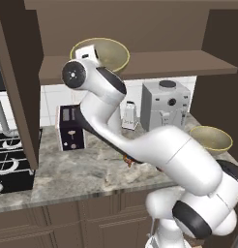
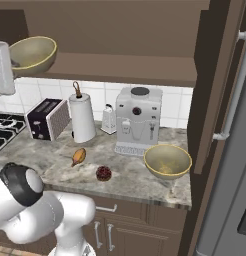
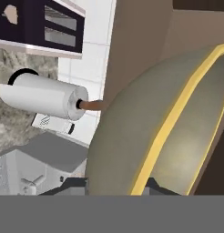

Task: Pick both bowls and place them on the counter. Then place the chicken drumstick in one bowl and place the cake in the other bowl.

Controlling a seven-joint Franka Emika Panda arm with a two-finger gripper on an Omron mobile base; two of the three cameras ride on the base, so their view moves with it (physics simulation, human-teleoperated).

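Note:
One olive-beige bowl (image 1: 109, 54) (image 2: 34, 54) sits tilted at the dark shelf's left end. My gripper (image 1: 90, 52) (image 2: 13, 62) (image 3: 116, 186) is shut on its yellow rim, and the bowl (image 3: 132, 127) looms close in the hand view with a fingertip on each side of its wall. The other bowl (image 1: 211, 139) (image 2: 167, 161) stands upright on the counter (image 1: 82, 169) (image 2: 130, 175) at the right. The chicken drumstick (image 2: 79, 156) lies mid-counter, and the cake (image 2: 103, 173) is just right of it, nearer the front edge. In the left base view my arm covers most of the drumstick (image 1: 129, 160).
Along the back wall stand a toaster (image 1: 71, 127) (image 2: 47, 119), a paper towel roll (image 2: 82, 118) (image 3: 45, 98), a grater (image 1: 129, 115) (image 2: 108, 119) and a coffee machine (image 1: 165, 104) (image 2: 139, 121). A stove (image 1: 9, 160) lies to the left, a fridge (image 2: 230, 150) to the right.

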